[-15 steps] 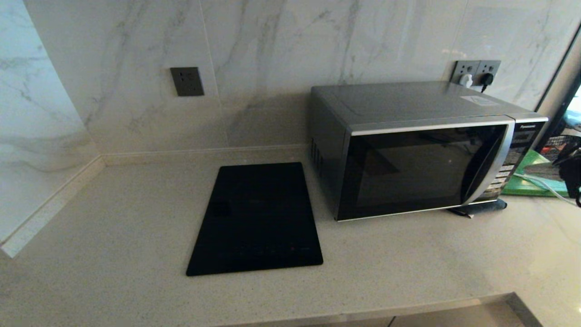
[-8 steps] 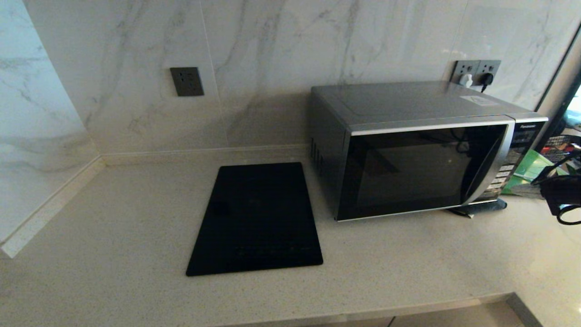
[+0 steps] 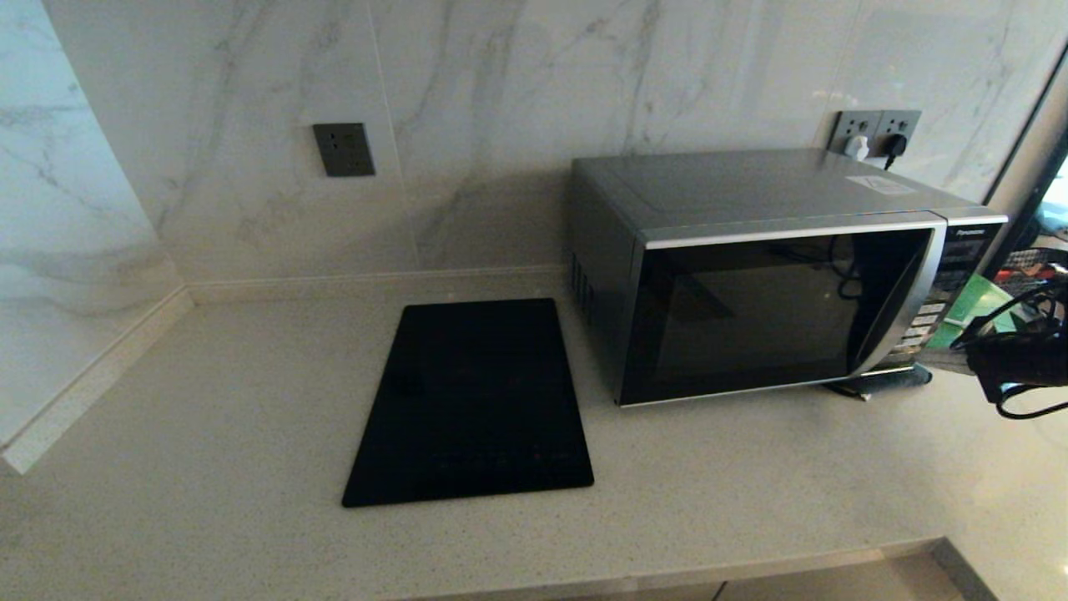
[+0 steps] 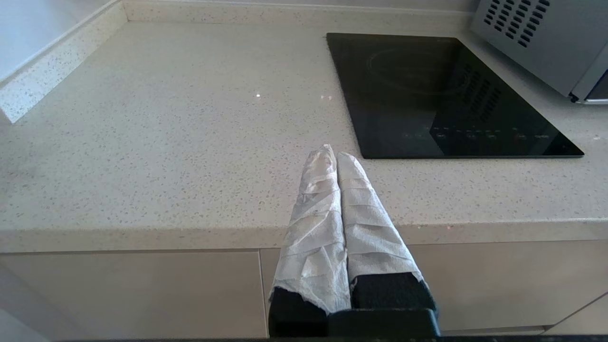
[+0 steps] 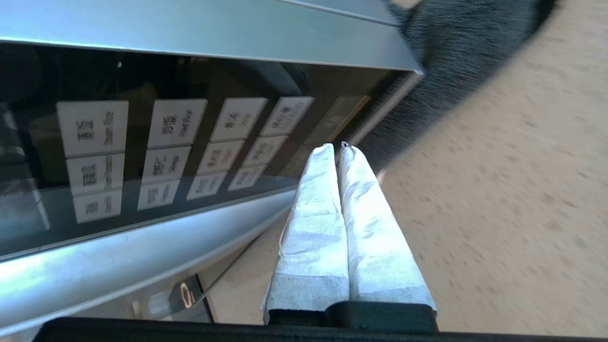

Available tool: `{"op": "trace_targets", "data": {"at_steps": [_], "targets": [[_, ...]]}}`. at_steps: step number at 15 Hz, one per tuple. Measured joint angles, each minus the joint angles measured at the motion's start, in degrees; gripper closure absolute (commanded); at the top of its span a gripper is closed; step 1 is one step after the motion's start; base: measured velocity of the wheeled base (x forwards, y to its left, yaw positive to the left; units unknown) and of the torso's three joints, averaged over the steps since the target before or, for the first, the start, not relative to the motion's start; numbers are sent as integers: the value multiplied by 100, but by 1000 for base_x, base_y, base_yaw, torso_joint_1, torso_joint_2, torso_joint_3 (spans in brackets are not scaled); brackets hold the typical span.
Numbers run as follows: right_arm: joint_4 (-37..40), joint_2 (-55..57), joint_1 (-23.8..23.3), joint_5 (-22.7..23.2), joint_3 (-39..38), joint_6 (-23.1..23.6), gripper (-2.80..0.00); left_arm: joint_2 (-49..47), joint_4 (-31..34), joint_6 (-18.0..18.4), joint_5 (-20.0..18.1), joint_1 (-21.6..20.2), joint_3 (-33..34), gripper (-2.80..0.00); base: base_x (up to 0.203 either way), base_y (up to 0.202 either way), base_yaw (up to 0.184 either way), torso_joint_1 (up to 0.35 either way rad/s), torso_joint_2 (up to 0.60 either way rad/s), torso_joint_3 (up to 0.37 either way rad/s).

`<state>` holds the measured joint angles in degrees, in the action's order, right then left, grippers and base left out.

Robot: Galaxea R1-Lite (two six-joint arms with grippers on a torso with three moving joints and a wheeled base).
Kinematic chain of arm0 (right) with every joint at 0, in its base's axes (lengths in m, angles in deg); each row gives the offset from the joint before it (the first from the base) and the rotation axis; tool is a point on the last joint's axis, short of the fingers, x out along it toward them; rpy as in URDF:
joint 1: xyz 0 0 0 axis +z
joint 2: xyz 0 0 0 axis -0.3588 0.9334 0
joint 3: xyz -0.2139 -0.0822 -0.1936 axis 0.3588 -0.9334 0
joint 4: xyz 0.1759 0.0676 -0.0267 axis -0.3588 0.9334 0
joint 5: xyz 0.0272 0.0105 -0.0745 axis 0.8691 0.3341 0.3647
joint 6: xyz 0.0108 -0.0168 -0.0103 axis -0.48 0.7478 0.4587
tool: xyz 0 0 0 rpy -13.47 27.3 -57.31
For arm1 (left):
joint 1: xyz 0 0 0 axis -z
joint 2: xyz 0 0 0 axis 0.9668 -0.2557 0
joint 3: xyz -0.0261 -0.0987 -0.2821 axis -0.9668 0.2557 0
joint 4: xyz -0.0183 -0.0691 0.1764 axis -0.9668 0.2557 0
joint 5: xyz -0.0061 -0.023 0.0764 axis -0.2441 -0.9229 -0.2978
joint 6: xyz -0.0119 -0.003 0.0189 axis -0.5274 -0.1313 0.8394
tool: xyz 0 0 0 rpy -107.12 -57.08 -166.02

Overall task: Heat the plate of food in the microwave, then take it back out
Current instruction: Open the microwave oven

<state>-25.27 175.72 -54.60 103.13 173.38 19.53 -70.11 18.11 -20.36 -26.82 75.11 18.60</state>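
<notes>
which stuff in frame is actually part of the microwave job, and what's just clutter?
Job: microwave, door shut; right gripper, shut, near its button panel. The plate of food isn't in view.

Clutter: black cooktop, green board, wall sockets, left gripper, parked at the counter edge.

— Right hand [image 5: 338, 148]: two tapering fingers [image 5: 313, 213] wrapped in creased white cloth tape, seated in a black base. From the head view, a dark block with looping black cables.

— Left hand [image 4: 335, 154]: same white wrapping over black, fuzzy-looking finger stubs, black housing beneath.
</notes>
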Motion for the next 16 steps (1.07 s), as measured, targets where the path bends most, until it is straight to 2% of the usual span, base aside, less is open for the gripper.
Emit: {"op": "trace_targets", "data": {"at_steps": [16], "targets": [[0, 531, 161, -17, 648, -9, 0, 0, 2, -2, 5, 0, 0, 0, 0, 0, 0, 0, 0, 0]]}}
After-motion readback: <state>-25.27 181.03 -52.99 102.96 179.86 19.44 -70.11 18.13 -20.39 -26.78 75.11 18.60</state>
